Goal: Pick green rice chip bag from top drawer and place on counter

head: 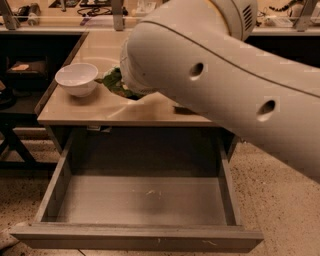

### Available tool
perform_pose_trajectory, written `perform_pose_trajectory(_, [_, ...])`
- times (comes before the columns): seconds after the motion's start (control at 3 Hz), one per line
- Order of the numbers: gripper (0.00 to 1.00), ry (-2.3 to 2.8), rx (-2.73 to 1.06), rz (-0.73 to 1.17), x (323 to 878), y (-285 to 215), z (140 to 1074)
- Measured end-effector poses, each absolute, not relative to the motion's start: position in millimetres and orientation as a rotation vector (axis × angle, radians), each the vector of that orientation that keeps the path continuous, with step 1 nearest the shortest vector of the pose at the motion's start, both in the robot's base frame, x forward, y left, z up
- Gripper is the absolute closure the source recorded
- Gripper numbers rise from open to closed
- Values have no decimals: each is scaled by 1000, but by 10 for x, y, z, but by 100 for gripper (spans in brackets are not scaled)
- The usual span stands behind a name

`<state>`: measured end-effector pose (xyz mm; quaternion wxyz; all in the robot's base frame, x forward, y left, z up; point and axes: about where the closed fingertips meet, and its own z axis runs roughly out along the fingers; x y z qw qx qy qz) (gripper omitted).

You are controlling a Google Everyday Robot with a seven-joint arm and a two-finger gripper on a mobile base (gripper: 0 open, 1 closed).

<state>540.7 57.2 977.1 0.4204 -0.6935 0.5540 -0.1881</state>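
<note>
The top drawer [137,200] stands pulled open below the counter, its grey floor bare. A piece of the green rice chip bag [113,81] shows on or just above the beige counter [90,107], right of the bowl, mostly covered by my arm. My gripper is mostly hidden behind the arm's large white link [200,70], which reaches over the counter from the upper right, but it holds the bag.
A white bowl [76,79] sits on the counter's left side. Dark shelving [20,75] stands to the left. A far bench with cables and small items [95,10] runs along the back. Speckled floor surrounds the drawer.
</note>
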Motion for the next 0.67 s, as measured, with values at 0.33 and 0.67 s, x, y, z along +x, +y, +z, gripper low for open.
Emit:
perform_pose_trajectory(0.33, [100,1399,-1720,-480,5642,535,9608])
perform_pose_trajectory(0.67, [100,1406,-1714,-474,5831,526,9393])
